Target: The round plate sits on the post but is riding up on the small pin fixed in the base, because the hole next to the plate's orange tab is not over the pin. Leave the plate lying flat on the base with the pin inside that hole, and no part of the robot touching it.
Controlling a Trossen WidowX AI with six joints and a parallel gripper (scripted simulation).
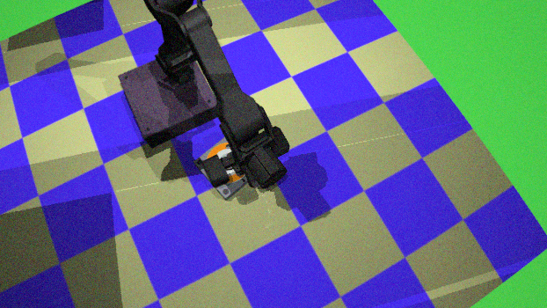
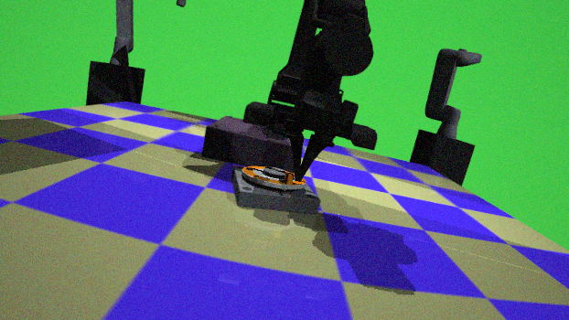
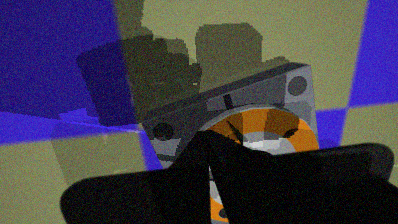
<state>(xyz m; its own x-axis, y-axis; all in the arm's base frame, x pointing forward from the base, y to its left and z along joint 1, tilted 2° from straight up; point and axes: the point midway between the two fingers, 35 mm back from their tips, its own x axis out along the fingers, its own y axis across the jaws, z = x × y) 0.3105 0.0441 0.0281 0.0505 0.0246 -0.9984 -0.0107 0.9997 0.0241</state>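
The round orange and white plate (image 1: 218, 150) (image 2: 251, 170) (image 3: 250, 118) sits around the grey post (image 2: 274, 173) on the grey square base (image 1: 235, 188) (image 2: 270, 199) (image 3: 300, 104). It looks slightly tilted, with dark shadow under its near edge in the exterior view. The orange tab (image 2: 289, 177) stands up at the plate's near right. My gripper (image 2: 299, 178) (image 3: 204, 137) is shut with nothing between its fingers. Its tips are low over the plate's edge, close beside the tab; whether they touch it I cannot tell. The pin and the tab's hole are not visible; the fingers cover part of the plate in the wrist view.
The arm's dark mounting block (image 1: 163, 103) (image 2: 247, 142) stands just behind the base. The forearm hangs over the plate's side in the top view. Two other dark arm-like shapes (image 2: 124, 27) (image 2: 441, 87) stand far back. Shadows cross the checkered floor (image 1: 180, 239).
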